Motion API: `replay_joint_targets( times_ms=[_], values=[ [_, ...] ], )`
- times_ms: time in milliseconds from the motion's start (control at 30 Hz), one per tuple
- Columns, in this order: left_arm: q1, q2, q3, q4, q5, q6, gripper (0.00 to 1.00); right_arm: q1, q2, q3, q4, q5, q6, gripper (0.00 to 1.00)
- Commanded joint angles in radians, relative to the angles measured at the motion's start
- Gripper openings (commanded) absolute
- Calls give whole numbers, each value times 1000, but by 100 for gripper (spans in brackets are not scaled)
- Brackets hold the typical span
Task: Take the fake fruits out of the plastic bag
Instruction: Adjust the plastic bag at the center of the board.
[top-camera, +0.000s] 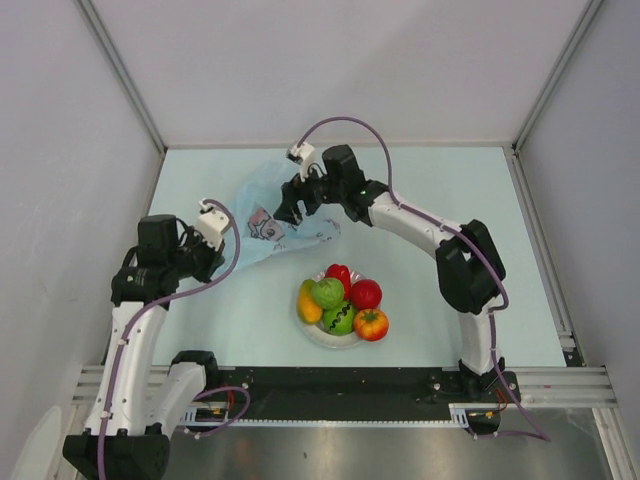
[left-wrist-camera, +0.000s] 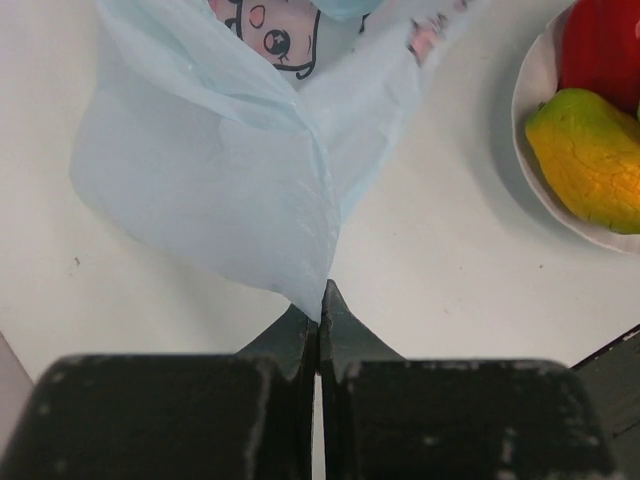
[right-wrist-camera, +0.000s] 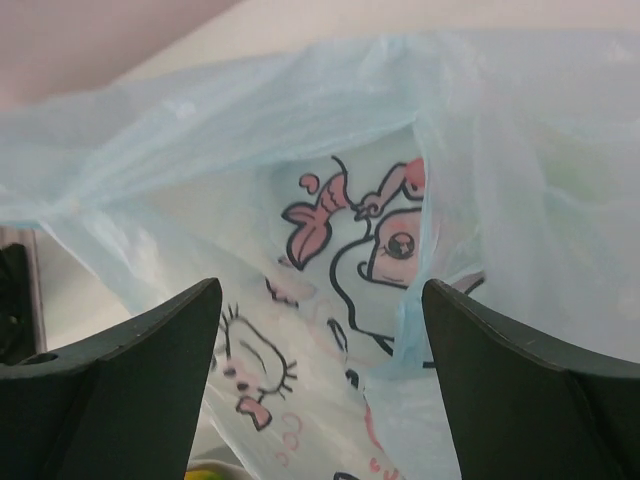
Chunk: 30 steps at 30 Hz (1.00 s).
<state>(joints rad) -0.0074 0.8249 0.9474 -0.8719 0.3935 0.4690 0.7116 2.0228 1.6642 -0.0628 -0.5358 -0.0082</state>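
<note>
Inspecting the scene, we find the plastic bag (top-camera: 258, 205) held up slack over the worktop, towards its far-left corner and well back from the near edge. A white plate (left-wrist-camera: 522, 110) sits near the middle of the near edge, and the fake fruits (top-camera: 328, 292) are heaped on it, six by our count, in red, green, yellow and orange.

The left jaws are clenched on a thin fold at the bag's nearer tip. In the left wrist view the film runs straight into the closed tips, and nothing else is caught there. The right jaws stand released and wide apart, poised over the far part of the bag where the printed picture shows. In the right wrist view the crumpled film fills the space ahead of and between them, but we see no film pinched.

We judge the task to be at a late stage. The bag looks nearly flat, with no bulge visible from above. A small yellow-green patch shows at the bottom edge of the right wrist view, and we cannot tell whether it is a fruit left inside.

The step in hand appears to be one arm anchoring the bag while the other goes to its mouth. The next move calls for the right jaws to close on loose film. The left grip must hold, or the bag will drag along.
</note>
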Motion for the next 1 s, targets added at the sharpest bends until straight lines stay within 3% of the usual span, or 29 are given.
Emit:
replay_joint_targets(
  times_ms=[0,133,333,600,833,933,967],
  values=[
    [3,-21,16,-56,-25,86,0,28,-50,69,101,-34,67,84],
    [4,-47,53,-75,-18,109,0,106,95,176,-29,276,-24,85],
    [4,-30,82,-79,-19,99,0,127,160,166,-31,483,79,77],
    [4,-32,64,-56,-34,108,0,137,180,106,-65,635,11,77],
    [4,-43,24,-7,-41,105,0,126,231,37,-80,637,-108,78],
    [4,-44,21,10,-42,96,0,103,244,17,-57,652,-151,74],
    [4,-43,22,13,-42,97,0,83,243,19,-52,636,-157,67]
  ],
)
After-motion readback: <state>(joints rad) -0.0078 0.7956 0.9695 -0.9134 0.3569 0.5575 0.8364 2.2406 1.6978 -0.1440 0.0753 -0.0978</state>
